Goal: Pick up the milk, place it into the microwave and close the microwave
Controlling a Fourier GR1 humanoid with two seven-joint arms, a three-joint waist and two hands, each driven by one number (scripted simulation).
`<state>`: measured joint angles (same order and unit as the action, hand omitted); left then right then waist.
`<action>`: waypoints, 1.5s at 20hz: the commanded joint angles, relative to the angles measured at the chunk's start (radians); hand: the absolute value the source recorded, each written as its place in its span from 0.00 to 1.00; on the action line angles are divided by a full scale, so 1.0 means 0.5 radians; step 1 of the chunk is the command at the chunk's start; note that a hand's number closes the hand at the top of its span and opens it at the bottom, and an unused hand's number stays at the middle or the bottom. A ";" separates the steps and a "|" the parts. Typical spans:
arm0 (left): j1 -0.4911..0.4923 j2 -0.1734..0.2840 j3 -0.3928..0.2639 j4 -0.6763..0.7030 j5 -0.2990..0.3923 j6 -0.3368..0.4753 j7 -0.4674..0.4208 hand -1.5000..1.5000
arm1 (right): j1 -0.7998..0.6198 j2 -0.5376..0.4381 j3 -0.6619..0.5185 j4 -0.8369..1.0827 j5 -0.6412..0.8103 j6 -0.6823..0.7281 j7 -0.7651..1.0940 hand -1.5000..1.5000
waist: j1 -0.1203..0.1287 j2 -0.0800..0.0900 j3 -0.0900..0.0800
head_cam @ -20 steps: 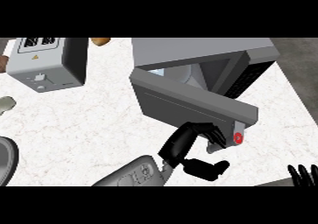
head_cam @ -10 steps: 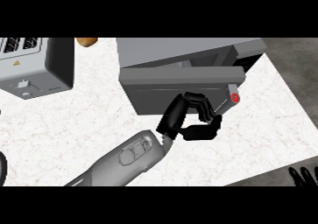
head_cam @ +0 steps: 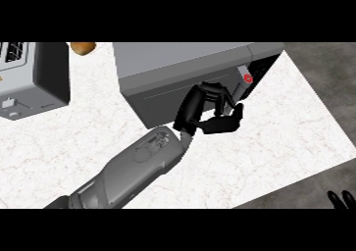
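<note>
Head view: pushed the microwave door from wide open to nearly shut with left hand fingers curled against it, milk unseen, presumably inside, only latching judged left, right hand resting open at lower right edge.

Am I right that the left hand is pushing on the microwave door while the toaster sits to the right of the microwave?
Not quite. The head view shows the toaster to the left of the microwave, not the right. The left hand is indeed against the microwave door.
</note>
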<state>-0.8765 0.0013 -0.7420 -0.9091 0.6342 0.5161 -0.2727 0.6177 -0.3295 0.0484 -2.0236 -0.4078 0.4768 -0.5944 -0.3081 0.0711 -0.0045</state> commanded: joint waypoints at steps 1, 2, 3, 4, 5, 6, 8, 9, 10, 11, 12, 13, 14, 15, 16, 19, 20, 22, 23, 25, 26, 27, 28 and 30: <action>-0.102 -0.003 0.053 0.140 0.081 -0.025 -0.087 1.00 | 0.017 -0.032 -0.012 -0.036 -0.050 0.039 0.010 0.00 | -0.051 0.023 0.003; -0.154 -0.002 0.060 0.142 0.101 -0.014 -0.055 1.00 | -0.009 -0.031 0.004 -0.074 -0.059 0.031 0.031 0.00 | -0.044 0.021 0.003; -0.139 -0.002 0.058 0.137 0.118 0.007 -0.088 1.00 | 0.018 -0.058 -0.011 -0.063 -0.060 0.061 0.022 0.00 | -0.065 0.013 0.005; -0.136 -0.002 0.061 0.161 0.131 0.010 -0.092 1.00 | 0.009 -0.059 -0.007 -0.084 -0.074 0.061 0.029 0.00 | -0.052 0.017 0.004; -0.136 -0.002 0.045 0.153 0.138 -0.004 -0.119 1.00 | 0.013 -0.046 -0.001 -0.090 -0.087 0.054 0.028 0.00 | -0.071 0.022 0.004; -0.135 -0.002 0.037 0.158 0.143 -0.004 -0.134 1.00 | 0.009 -0.058 0.001 -0.095 -0.113 0.077 0.028 0.00 | -0.076 0.026 0.006; -0.157 -0.002 0.039 0.162 0.170 0.025 -0.153 1.00 | 0.013 -0.084 0.001 -0.119 -0.121 0.083 0.056 0.00 | -0.076 0.022 0.005; -0.160 -0.002 0.035 0.155 0.192 0.026 -0.160 1.00 | 0.008 -0.098 -0.007 -0.108 -0.140 0.085 0.074 0.00 | -0.073 0.028 0.005; -0.142 -0.002 0.035 0.189 0.195 0.017 -0.176 1.00 | 0.021 -0.099 -0.016 -0.139 -0.141 0.089 0.058 0.00 | -0.081 0.023 0.005; -0.151 -0.002 0.037 0.179 0.208 0.041 -0.193 1.00 | 0.014 -0.112 -0.004 -0.140 -0.145 0.105 0.069 0.00 | -0.086 0.026 0.006; -0.166 -0.002 0.023 0.198 0.208 0.034 -0.185 1.00 | 0.016 -0.115 -0.015 -0.158 -0.168 0.099 0.075 0.00 | -0.084 0.024 0.006; -0.178 -0.002 0.031 0.192 0.225 0.037 -0.192 1.00 | 0.018 -0.112 -0.008 -0.162 -0.163 0.099 0.074 0.00 | -0.100 0.025 0.007; -0.179 -0.002 0.041 0.213 0.231 0.037 -0.204 1.00 | 0.026 -0.120 -0.022 -0.171 -0.177 0.104 0.072 0.00 | -0.089 0.021 0.007; -0.167 -0.002 0.023 0.216 0.243 0.047 -0.211 1.00 | 0.022 -0.122 -0.031 -0.206 -0.162 0.086 0.076 0.00 | -0.107 0.020 0.004; -0.171 -0.002 0.031 0.228 0.250 0.041 -0.221 1.00 | 0.014 -0.133 -0.067 -0.221 -0.172 0.083 0.068 0.00 | -0.102 0.019 0.005; -0.177 -0.002 0.022 0.239 0.287 0.035 -0.258 1.00 | 0.030 -0.139 -0.058 -0.237 -0.197 0.102 0.069 0.00 | -0.099 0.015 0.007; -0.178 -0.002 -0.001 0.241 0.286 0.037 -0.265 1.00 | 0.029 -0.145 -0.071 -0.245 -0.219 0.099 0.074 0.00 | -0.117 0.021 0.008; -0.173 -0.002 -0.005 0.249 0.312 0.039 -0.279 1.00 | 0.044 -0.164 -0.070 -0.260 -0.232 0.110 0.092 0.00 | -0.124 0.027 0.007; -0.186 -0.002 0.010 0.249 0.318 0.043 -0.296 1.00 | 0.057 -0.157 -0.048 -0.242 -0.276 0.130 0.091 0.00 | -0.126 0.035 0.010; -0.201 -0.002 0.006 0.263 0.343 0.053 -0.291 1.00 | 0.066 -0.165 -0.034 -0.266 -0.308 0.146 0.100 0.00 | -0.122 0.029 0.011; -0.205 -0.002 0.011 0.271 0.349 0.042 -0.310 1.00 | 0.064 -0.169 -0.037 -0.267 -0.312 0.153 0.097 0.00 | -0.106 0.027 0.011; -0.196 -0.002 -0.007 0.278 0.353 0.050 -0.318 1.00 | 0.091 -0.166 -0.033 -0.286 -0.324 0.142 0.108 0.00 | -0.131 0.027 0.009; -0.206 -0.002 -0.004 0.280 0.365 0.049 -0.315 1.00 | 0.086 -0.193 -0.063 -0.292 -0.341 0.142 0.123 0.00 | -0.124 0.030 0.008; -0.222 -0.002 -0.012 0.300 0.357 0.050 -0.342 1.00 | 0.093 -0.192 -0.055 -0.314 -0.367 0.145 0.127 0.00 | -0.122 0.030 0.009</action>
<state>-0.9024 0.0022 -0.7798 -0.8436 0.7991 0.5674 -0.4552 0.6539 -0.4173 0.0224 -2.1655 -0.5663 0.5340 -0.5299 -0.3575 0.0714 -0.0007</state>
